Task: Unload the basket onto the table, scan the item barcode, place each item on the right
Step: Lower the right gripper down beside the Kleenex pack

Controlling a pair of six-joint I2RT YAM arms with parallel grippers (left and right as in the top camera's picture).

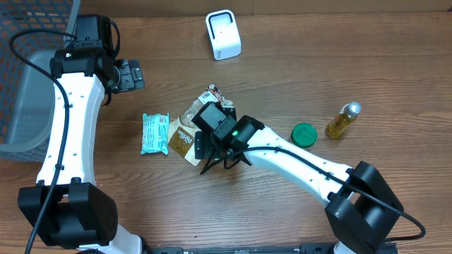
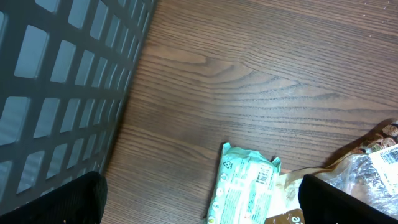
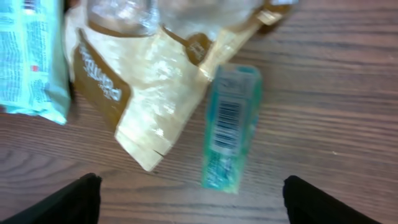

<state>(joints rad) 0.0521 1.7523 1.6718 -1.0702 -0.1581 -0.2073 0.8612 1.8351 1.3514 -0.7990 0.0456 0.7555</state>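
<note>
**Right claw over the teal box, jaws wide, nothing held**

Right gripper [image 3: 189, 202]: both fingers [image 3: 68, 202] sit at the bottom corners of the wrist view, spread wide. Neither touches anything, so I read it as open and empty.

The item, a small teal box [image 3: 221, 165], lies flat on the wood table [image 3: 336, 93]. It is in the gap between the two fingers, slightly toward the right-hand one, and apart from both. Its long axis points roughly away from the claw. The barcode [image 3: 227, 119] faces up at the wrist cam, blurry but the bars are recognisable.

The far end of the box meets the edge of a tan snack bag [image 3: 149, 93]. That bag lies ahead of the claw, toward the left finger. Further out on that side is a teal packet [image 3: 28, 59], just beside the bag.

From overhead, the white scanner [image 1: 223, 34] stands well beyond the claw at the far table edge. A green lid [image 1: 304, 135] and a small yellow bottle [image 1: 342, 121] sit back along the right arm's side. I can't pick out the box there because the wrist covers it.

Left gripper [image 1: 131, 74]: jaws fully apart, empty. It hangs next to the grey basket [image 1: 28, 106], well apart from the pile.
</note>
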